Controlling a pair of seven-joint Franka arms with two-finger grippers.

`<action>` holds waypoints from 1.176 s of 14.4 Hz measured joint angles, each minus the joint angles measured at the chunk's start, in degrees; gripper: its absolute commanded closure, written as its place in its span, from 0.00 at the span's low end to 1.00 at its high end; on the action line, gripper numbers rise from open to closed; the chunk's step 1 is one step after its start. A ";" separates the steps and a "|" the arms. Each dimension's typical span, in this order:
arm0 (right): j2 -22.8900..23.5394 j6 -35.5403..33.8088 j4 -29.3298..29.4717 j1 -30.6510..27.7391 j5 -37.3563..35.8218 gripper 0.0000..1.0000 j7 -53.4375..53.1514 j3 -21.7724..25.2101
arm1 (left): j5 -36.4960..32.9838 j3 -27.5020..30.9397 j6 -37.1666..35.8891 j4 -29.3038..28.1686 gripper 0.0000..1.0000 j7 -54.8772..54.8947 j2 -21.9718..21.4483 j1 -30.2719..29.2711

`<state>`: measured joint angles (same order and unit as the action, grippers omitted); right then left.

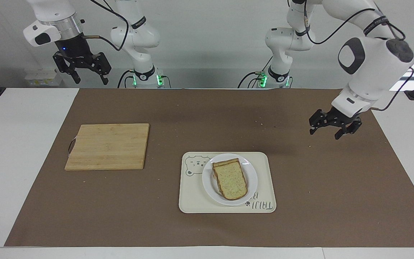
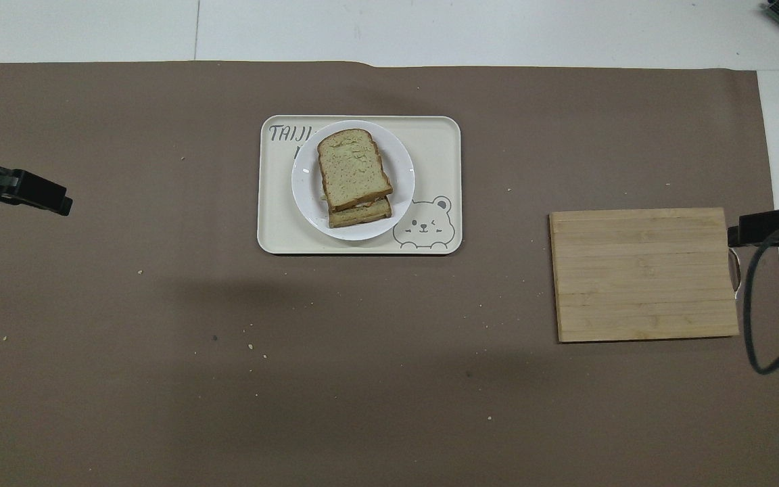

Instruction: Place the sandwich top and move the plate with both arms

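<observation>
The sandwich top (image 1: 230,180) lies on a lower bread slice on the white plate (image 1: 252,175), which stands on the cream tray (image 1: 192,196). The slice also shows in the overhead view (image 2: 352,168), on the plate (image 2: 403,184). My left gripper (image 1: 325,132) is open and empty, raised over the brown mat toward the left arm's end of the table, well apart from the tray; it also shows in the overhead view (image 2: 58,201). My right gripper (image 1: 90,79) is open and empty, held high at the right arm's end, where the right arm waits; its tip shows in the overhead view (image 2: 744,235).
A wooden cutting board (image 1: 108,145) lies on the mat toward the right arm's end, also seen from overhead (image 2: 643,274). The tray (image 2: 437,145) has a bear drawing and lettering. Crumbs dot the brown mat (image 1: 207,115).
</observation>
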<state>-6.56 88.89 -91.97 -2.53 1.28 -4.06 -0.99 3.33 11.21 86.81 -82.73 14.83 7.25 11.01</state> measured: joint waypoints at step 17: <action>0.00 0.00 0.01 0.00 0.00 0.00 0.00 0.00 | -0.63 2.18 -13.51 9.30 0.00 0.86 -6.79 -2.26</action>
<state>-6.56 88.89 -91.96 -2.53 1.28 -4.06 -0.99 2.70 13.39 73.30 -73.43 15.69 0.47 8.75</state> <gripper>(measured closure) 0.000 0.000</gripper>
